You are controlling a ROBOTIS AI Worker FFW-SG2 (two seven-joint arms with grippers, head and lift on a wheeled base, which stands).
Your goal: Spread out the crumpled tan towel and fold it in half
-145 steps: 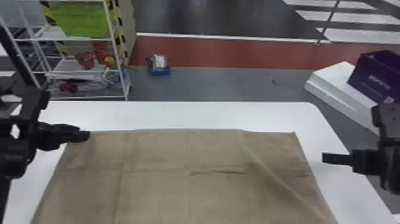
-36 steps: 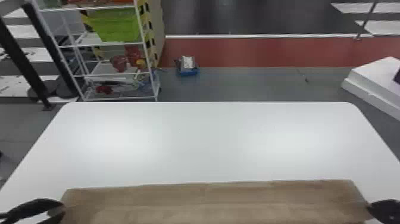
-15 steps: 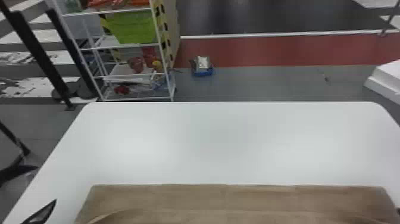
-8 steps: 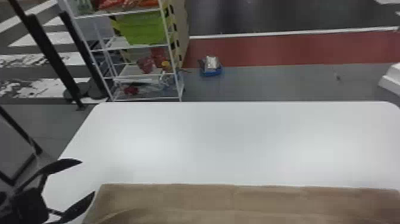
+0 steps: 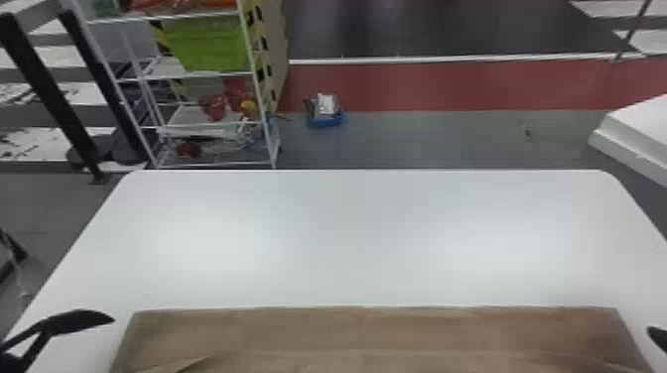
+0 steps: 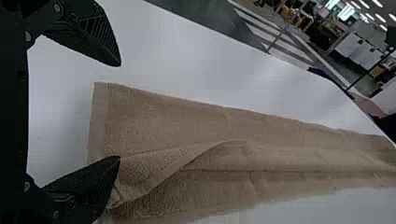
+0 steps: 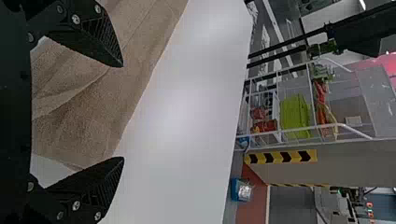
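Nearer the robot than in the earliest view, the far edge of the tan towel [image 5: 372, 332] now runs crosswise, the cloth lying low and long on the near part of the white tabletop [image 5: 347, 238]. Overlapping layers and a raised flap [image 6: 187, 158] at its left end suggest a half-fold laid down but not yet smoothed. Beside that end waits the left gripper [image 6: 119, 111], fingers wide apart; at the opposite end the right gripper [image 7: 123, 112] also stands spread, clamping nothing. Both appear to flank the ends so that the cloth can rest freely, perhaps for a straightening tug. Beyond stands a white rack [image 5: 191, 116] holding a green bin [image 5: 208, 44].
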